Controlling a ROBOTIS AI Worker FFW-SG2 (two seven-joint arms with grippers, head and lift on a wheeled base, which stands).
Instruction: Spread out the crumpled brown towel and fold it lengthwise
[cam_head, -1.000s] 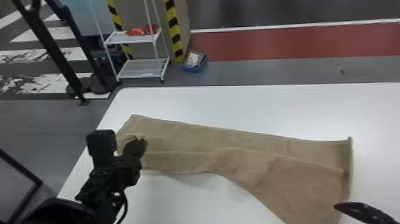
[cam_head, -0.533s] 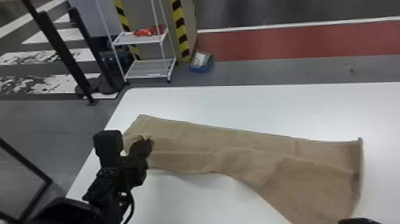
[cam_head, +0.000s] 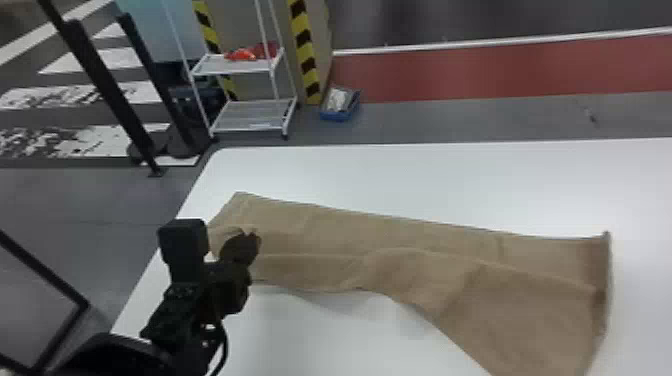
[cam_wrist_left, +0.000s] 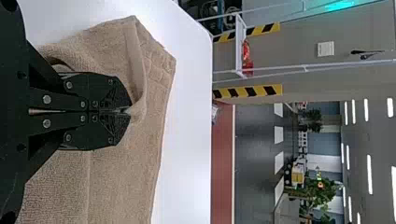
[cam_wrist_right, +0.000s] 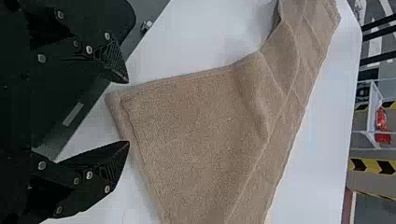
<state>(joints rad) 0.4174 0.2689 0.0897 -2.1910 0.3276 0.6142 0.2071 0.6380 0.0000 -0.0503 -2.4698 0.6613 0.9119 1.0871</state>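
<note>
The brown towel (cam_head: 420, 260) lies across the white table, narrow at the left, wider and hanging toward the near side at the right, with a lengthwise crease. At its left end is my left gripper (cam_head: 245, 245); in the left wrist view that gripper (cam_wrist_left: 128, 111) is shut on a pinched bit of the towel (cam_wrist_left: 107, 172). My right gripper (cam_wrist_right: 128, 112) stands open in the right wrist view, its fingers spread by the near corner of the towel (cam_wrist_right: 201, 135), with nothing held between them.
The white table (cam_head: 400, 175) extends beyond the towel at the back and right. Past its far left edge stand a white shelf cart (cam_head: 255, 115), striped yellow-black posts and a blue bin (cam_head: 340, 105) on the floor.
The head view has shifted slightly, so the scene sits a little farther right. My right gripper has dropped out at the lower right corner. The left one still holds the towel's left end.
</note>
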